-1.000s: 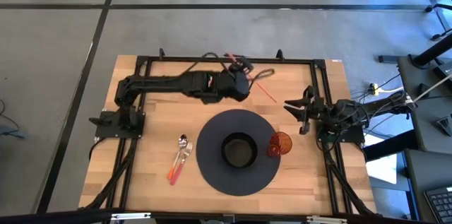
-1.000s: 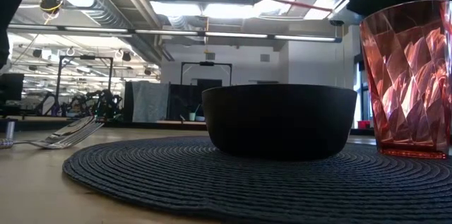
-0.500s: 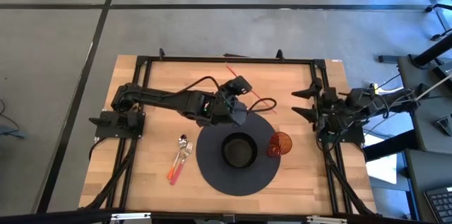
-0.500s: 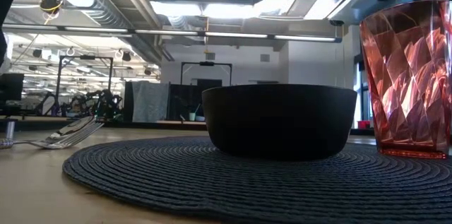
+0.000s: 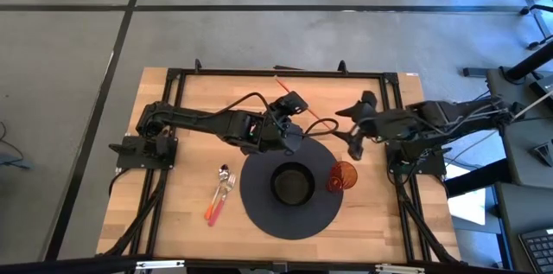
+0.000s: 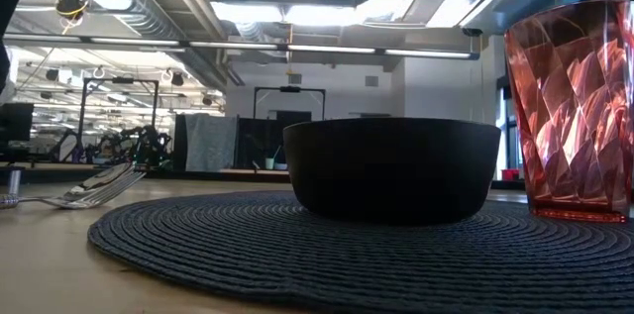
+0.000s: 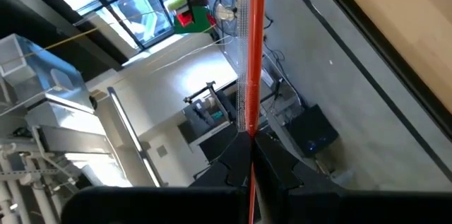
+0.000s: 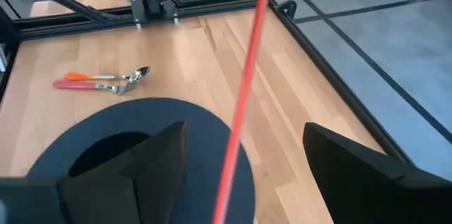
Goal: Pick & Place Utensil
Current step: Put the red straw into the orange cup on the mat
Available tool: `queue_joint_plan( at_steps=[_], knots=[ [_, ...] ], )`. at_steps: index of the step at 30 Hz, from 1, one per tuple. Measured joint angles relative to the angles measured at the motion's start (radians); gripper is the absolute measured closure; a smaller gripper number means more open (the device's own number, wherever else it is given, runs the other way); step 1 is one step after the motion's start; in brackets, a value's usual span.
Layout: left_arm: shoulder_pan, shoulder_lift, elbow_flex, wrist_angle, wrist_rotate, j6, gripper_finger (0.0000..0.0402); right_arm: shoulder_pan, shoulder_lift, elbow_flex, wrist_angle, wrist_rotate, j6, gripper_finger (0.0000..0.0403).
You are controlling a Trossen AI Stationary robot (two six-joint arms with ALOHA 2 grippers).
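- Clamped tight on a thin red straw (image 5: 321, 124): the left gripper (image 5: 292, 133), up above the far edge of the round dark mat (image 5: 259, 209).
- Spread wide apart, holding nothing: the fingers (image 8: 152, 157) of the right gripper (image 5: 352, 123), just past the free end of the straw, near the right edge of the bench (image 5: 194, 153).
- Seen from the right wrist as a red line running between the two open fingers, not touching either one.
- Seen from the left wrist as a red stick poking straight out from the shut fingertips.
- Sitting in the middle of the mat: a black bowl (image 5: 292, 184).
- Standing upright on the right edge of the mat, beside the bowl: a red see-through cup (image 5: 342, 175), big and close in the low view (image 6: 570, 111).
- Lying on the bare wood just off the left edge of the mat: a spoon (image 5: 221, 175) and a fork (image 5: 226, 189), side by side, touching, with orange and pink handles (image 5: 212, 213) pointing to the near edge.
- Well apart from both grippers, those two.
- Running along the edges of the bench: a black metal frame (image 5: 276, 73).
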Motion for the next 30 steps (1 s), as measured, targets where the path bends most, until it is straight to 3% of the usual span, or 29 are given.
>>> queue_joint_plan(
  at_steps=[11,22,30],
  knots=[
    [-0.008,0.0,0.0,0.0,-0.002,-0.007,0.0399,-0.131,0.278,0.302,-0.251,-0.029,0.039,0.012],
    [-0.018,0.0,0.0,-0.001,0.007,-0.003,0.0399,-0.224,0.374,0.346,-0.185,-0.065,-0.031,0.0122],
    [-0.018,0.0,0.0,-0.003,0.021,0.0,0.0399,-0.229,0.371,0.346,-0.141,-0.09,-0.08,0.0183]
  ],
)
